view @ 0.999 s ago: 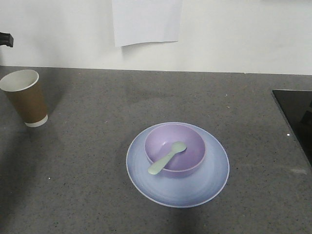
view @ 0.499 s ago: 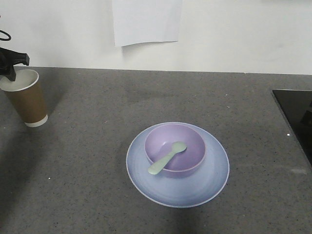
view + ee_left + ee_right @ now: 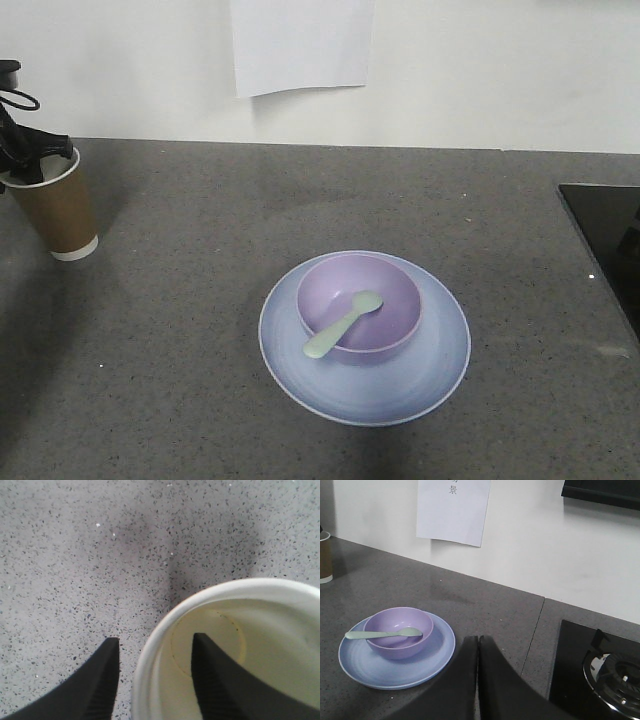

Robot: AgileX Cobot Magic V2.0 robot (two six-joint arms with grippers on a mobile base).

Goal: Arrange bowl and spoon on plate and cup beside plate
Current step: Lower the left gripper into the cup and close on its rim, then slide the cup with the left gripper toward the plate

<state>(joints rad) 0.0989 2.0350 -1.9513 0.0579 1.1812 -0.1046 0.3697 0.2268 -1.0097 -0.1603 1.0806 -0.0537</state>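
Currently: round pale blue plate [image 3: 364, 338] flat on grey speckled stone countertop [image 3: 200, 330], roughly centre of front view. Small glossy lavender plastic bowl [image 3: 360, 306] seated upright on plate, toward its far half, bare blue rim showing all round. Short mint-green plastic spoon [image 3: 342, 325] resting in bowl, oval head down inside, handle leaning out over near-left rim. Same stack visible from right wrist view: plate [image 3: 396, 654], bowl [image 3: 398, 632], spoon [image 3: 383, 634] lying across bowl mouth.

Brown paper cup [image 3: 52, 205] with white rim and white base band standing upright at far left of counter, well apart from plate. Left gripper [image 3: 30, 155] at cup mouth. Left wrist view: cup [image 3: 235, 645] seen from above, white interior; one black finger [image 3: 220, 680] inside cup, other finger [image 3: 97, 682] outside, rim wall between them. Jaws spread apart, straddling rim; gap visible on both sides, no squeeze on wall.

Right gripper [image 3: 478, 680] low in right wrist view, black fingers pressed together, nothing between them, held high above counter, out of front view.

White paper sheet [image 3: 300, 45] on wall behind. Black glass hob [image 3: 600, 670] with gas burner at right of counter.
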